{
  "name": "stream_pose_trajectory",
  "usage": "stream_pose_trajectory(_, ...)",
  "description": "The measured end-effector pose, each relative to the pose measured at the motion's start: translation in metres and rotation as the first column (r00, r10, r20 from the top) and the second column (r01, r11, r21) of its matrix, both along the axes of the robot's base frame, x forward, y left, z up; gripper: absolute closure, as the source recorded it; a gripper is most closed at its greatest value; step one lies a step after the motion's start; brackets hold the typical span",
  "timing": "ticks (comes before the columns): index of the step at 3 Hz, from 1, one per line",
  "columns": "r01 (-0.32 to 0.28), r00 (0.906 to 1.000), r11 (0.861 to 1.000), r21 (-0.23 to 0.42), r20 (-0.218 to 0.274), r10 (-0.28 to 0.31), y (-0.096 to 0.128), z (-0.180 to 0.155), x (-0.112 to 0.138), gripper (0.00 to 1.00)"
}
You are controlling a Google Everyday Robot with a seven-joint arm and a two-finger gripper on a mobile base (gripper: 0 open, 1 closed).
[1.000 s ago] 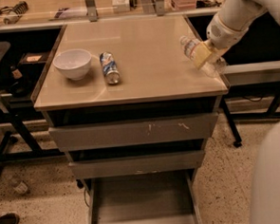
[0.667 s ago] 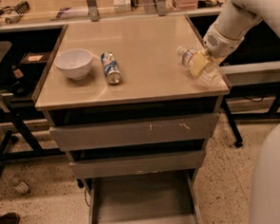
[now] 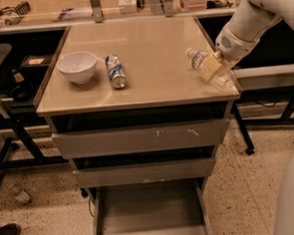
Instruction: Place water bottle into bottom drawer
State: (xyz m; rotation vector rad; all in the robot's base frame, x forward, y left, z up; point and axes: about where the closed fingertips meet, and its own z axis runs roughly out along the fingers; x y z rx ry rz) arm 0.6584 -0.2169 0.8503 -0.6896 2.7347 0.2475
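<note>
The water bottle (image 3: 197, 59) is clear with a pale label and a small cap. It lies tilted at the right edge of the tan cabinet top (image 3: 147, 44). My gripper (image 3: 212, 67) comes in from the right on a white arm and is shut on the bottle's middle. The bottle's cap points up-left and its base sticks out beyond the fingers near the top's right front corner. The bottom drawer (image 3: 150, 211) is pulled open below, a shallow grey tray with nothing in it.
A white bowl (image 3: 77, 66) and a blue-and-silver soda can (image 3: 116, 71) lie on the left of the top. The scratched top drawer front (image 3: 141, 138) and the middle drawer front (image 3: 143, 172) are shut. Black tables stand on both sides.
My gripper and the bottle have moved together a little left and towards the front of the cabinet top. The bowl, the can and the drawers have not moved.
</note>
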Motion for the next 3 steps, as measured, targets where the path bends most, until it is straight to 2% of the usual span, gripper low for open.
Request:
stream_pose_trajectory(1,0.006,1.0,1.0,0.012,0.002,-0.006,-0.003,0.009,-0.032,1.0)
stream_pose_trajectory(2,0.026,0.9995,0.999,0.024,-0.018,-0.025,-0.005,0.006,-0.073,1.0)
stream_pose_trajectory(3,0.037,0.9968,0.998,0.05,-0.073,-0.033,-0.003,-0.016,-0.122,1.0)
